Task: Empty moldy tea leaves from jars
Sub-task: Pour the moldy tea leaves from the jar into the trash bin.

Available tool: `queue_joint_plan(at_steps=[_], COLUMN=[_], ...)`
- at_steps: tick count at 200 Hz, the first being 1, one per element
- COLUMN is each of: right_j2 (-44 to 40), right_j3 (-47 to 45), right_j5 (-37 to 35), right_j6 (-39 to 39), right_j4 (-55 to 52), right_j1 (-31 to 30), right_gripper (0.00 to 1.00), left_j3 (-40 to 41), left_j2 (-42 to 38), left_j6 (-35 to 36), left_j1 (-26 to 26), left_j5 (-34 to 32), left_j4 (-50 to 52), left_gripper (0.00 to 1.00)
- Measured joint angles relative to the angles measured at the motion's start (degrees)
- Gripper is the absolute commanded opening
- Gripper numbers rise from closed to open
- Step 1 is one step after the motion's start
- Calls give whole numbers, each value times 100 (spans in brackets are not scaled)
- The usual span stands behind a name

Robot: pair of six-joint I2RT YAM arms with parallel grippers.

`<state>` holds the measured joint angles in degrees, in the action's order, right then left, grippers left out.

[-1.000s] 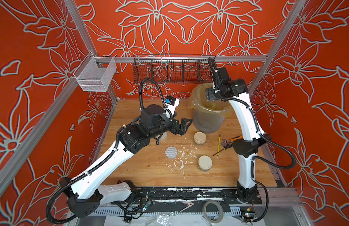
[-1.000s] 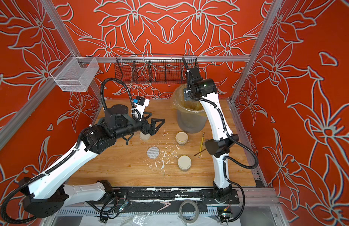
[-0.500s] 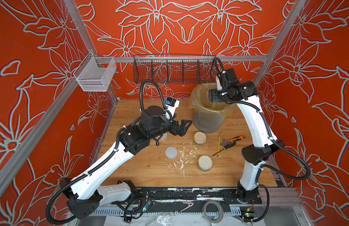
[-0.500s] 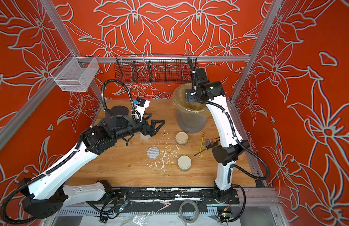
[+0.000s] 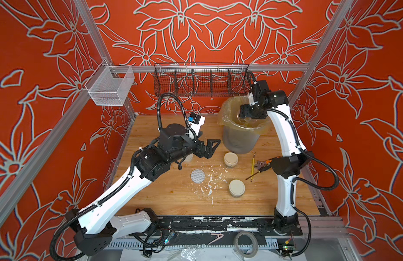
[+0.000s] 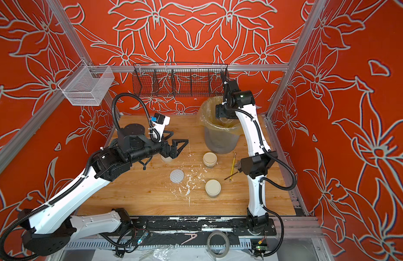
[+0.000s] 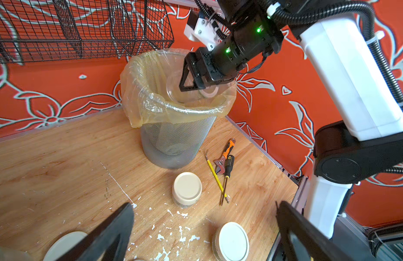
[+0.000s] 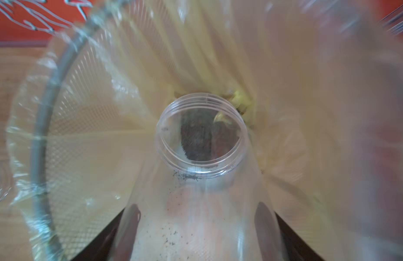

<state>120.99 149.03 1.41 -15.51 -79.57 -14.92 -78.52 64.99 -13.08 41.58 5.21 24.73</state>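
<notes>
Red floral walls [image 5: 196, 34] surround a wooden tabletop [image 5: 164, 194], where a grey mesh bin [image 5: 238, 140] stands with a yellowish liner [image 7: 150, 104]. Over the bin's mouth the right pincer [image 7: 193, 84] is clenched around an open clear jar [image 8: 196, 198]. The jar's long axis slants, with its mouth pointing down into the bin. Dark tea leaves [image 8: 196, 135] show past the mouth, and specks cling inside the jar. Beside the bin the left pincer [image 5: 207, 141] hangs released and empty. Two lidded jars [image 5: 230, 159] stand upright before the bin.
</notes>
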Motion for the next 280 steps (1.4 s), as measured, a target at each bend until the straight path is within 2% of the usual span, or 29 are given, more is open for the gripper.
queue_joint_plan(at_steps=[84,105,126,163,209,238,280], right_j2=[-372,-507,-625,-839,-1209,-1314,-1346], right_j3=[20,-114,-223,-319,-433,-433,-439], right_j5=[256,398,562,894,1331,1615,1860], right_j6=[-299,-358,-476,-756,-986,-1047,-1054], right_j4=[186,310,415,560,671,667,647], right_j1=[83,125,162,212,249,249,249], right_gripper=[13,13,12,11,9,9,9], left_j3=[76,376,752,444,-286,-1093,-2157], left_j2=[0,-2,133,1314,2776,3574,4409], left_j6=[98,643,1622,3486,4688,5128,5204], left_j1=[0,0,0,-151,-826,-866,-870], left_j5=[-2,83,372,1021,1982,2354,2688], left_j4=[-87,-649,-1401,-2566,-3849,-4155,-4441], left_gripper=[97,97,97,97,97,97,97])
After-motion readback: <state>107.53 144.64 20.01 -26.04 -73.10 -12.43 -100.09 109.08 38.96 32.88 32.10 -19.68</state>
